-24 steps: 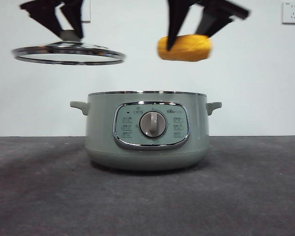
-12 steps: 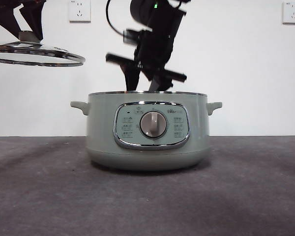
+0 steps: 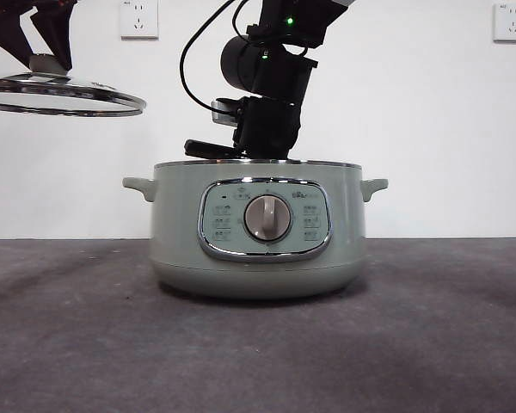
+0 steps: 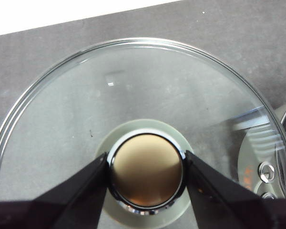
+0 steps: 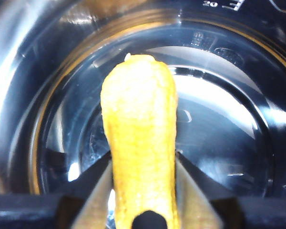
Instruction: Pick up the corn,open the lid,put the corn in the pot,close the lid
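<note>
The left gripper [image 4: 145, 174], jaws clamped on the knob, holds the lid [image 3: 62, 93] at upper left, off the pot [image 3: 256, 228]. That leaves the opening free for the right gripper [image 5: 142, 181], jaws squeezing the corn [image 5: 140, 138], down inside the pot at frame centre.

The lid [image 4: 133, 95] is clear glass with a shiny metal rim. The pot [image 3: 256, 228] looks smooth outside and mirror-shiny inside. The corn [image 5: 140, 143] is bumpy. The table [image 3: 258, 353] looks rough and dull.
</note>
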